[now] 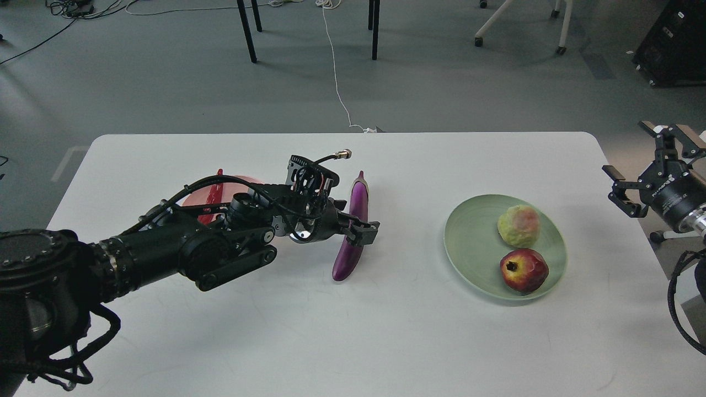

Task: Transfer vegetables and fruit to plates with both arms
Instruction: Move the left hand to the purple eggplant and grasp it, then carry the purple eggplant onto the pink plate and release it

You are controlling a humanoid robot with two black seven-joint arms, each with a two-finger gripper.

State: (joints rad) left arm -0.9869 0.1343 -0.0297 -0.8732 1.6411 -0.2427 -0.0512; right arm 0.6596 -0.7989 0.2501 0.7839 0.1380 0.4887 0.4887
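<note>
**Inspector:** Report the left gripper [361, 230]; state and contact.

**Assessor:** Its fingers sit across the middle of the eggplant [353, 229], one visible on the near side; it appears clamped on the eggplant; whether the eggplant is lifted or its lower tip rests on the table [386, 331] cannot be settled from the head view.

**Inspector:** Long axis?

**Assessor:** Running away from the robot, slightly tilted, far tip toward the table's far edge, near tip toward the robot; the grip crosses that axis near mid-length, so in my judgement it should carry level enough.

**Inspector:** Destination?

**Assessor:** The pink plate [242, 182] lies to the left of the gripper, behind the left arm, largely hidden by it; the chili pepper [212, 199] is on or over it, partly hidden; the coming move is judged to be a leftward carry.

**Inspector:** The other side?

**Assessor:** The green plate [469, 242] holds the pomegranate [524, 270] and the yellow-green fruit [519, 225], near each other; the right gripper [642, 165] hangs beyond the table's right edge, fingers spread, holding nothing; the left arm is far the nearer to the eggplant.
</note>
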